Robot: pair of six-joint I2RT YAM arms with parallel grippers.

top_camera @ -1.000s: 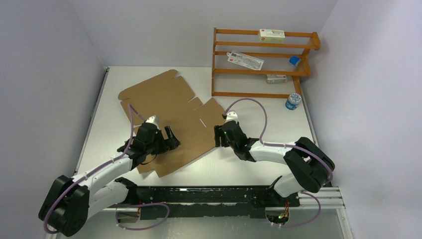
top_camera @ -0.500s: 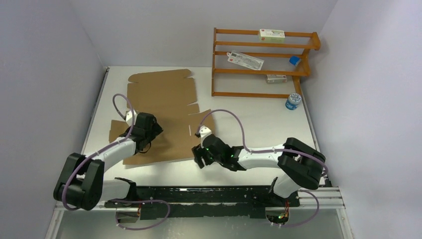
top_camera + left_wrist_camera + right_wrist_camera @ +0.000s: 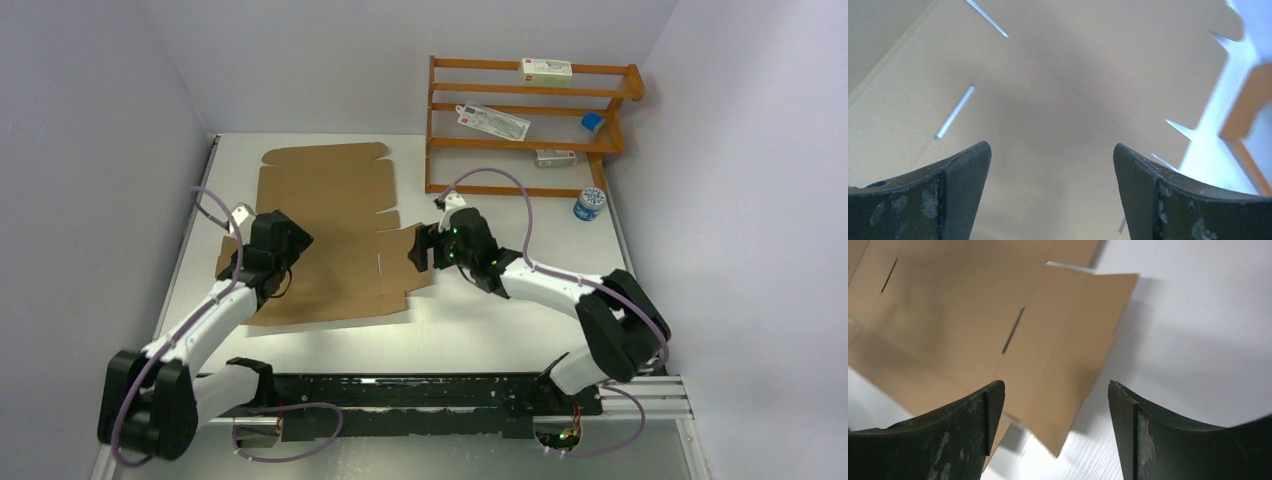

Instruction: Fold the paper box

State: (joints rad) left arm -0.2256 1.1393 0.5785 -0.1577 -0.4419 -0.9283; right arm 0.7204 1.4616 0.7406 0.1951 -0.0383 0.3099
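The paper box (image 3: pixel 335 215) is a flat brown cardboard sheet with flaps and slits, lying unfolded on the white table (image 3: pixel 500 320). My left gripper (image 3: pixel 290 245) hovers over the sheet's left part. In the left wrist view it (image 3: pixel 1050 152) stands open, with only bare cardboard (image 3: pixel 1058 90) under it. My right gripper (image 3: pixel 418 252) is at the sheet's right-hand flap. Seen from the right wrist it (image 3: pixel 1054 390) is open, and the flap's corner (image 3: pixel 1068 390) lies ahead between the fingers, slightly lifted off the table.
A wooden rack (image 3: pixel 530 125) stands at the back right holding small white cartons (image 3: pixel 546 70) and a blue object (image 3: pixel 593 121). A blue jar with a whitish top stands beside its right foot. The rack's corner (image 3: pixel 1248 105) shows in the left wrist view. Grey walls close in both sides.
The sheet has turned from diagonal to nearly square with the table. My left arm moved left and back; my right gripper swung forward, then back to the right flap and opened wider.
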